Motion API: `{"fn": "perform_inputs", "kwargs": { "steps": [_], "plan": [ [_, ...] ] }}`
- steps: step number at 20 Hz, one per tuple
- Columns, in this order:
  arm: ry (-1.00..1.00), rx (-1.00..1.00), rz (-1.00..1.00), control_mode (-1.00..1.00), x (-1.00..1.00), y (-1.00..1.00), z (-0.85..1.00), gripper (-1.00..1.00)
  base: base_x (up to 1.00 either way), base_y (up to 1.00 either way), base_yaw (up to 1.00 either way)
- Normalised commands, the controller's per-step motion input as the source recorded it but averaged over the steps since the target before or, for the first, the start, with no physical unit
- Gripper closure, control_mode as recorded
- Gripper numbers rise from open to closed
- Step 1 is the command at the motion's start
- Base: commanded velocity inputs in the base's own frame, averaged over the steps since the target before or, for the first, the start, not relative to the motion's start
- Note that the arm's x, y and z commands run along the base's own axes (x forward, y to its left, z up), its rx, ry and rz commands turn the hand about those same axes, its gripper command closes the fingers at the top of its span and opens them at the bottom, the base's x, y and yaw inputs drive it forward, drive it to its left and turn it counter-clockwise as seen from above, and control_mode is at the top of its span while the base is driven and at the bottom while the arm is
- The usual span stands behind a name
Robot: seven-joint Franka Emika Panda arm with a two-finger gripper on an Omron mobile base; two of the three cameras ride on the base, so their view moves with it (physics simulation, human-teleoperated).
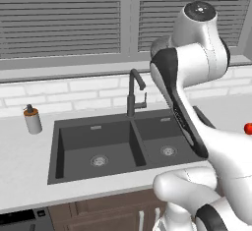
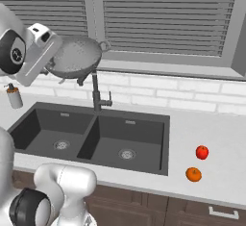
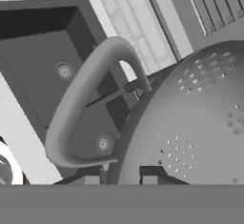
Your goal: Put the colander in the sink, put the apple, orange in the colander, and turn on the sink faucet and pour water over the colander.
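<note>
this is a home kitchen. a dark double sink (image 1: pixel 74 146) is set in a pale counter (image 2: pixel 211 133), with a tall faucet (image 1: pixel 134 93) and a soap dispenser (image 1: pixel 33 119). behind it are white wall tiles (image 2: pixel 192 95) and a window with blinds (image 1: pixel 59 14). below are brown wooden cabinets (image 1: pixel 108 217).

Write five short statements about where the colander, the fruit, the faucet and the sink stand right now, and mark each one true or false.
1. The colander is held up in the air above the sink faucet. True.
2. The apple lies in the colander. False: it sits on the counter right of the sink.
3. The orange lies on the counter near the apple. True.
4. Water runs from the faucet. False: no stream shows.
5. Both basins hold fruit. False: they show just their drains.
</note>
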Motion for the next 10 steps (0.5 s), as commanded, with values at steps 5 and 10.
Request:
{"fn": "perform_inputs", "kwargs": {
  "steps": [5, 10],
  "plan": [
    [-0.28, -0.11, 0.3, -1.0, 0.01, 1.0, 0.0, 1.0, 0.0, 0.0, 0.0],
    [-0.16, -0.11, 0.27, -1.0, 0.13, 1.0, -0.01, 1.0, 0.0, 0.0, 0.0]
  ]
}}
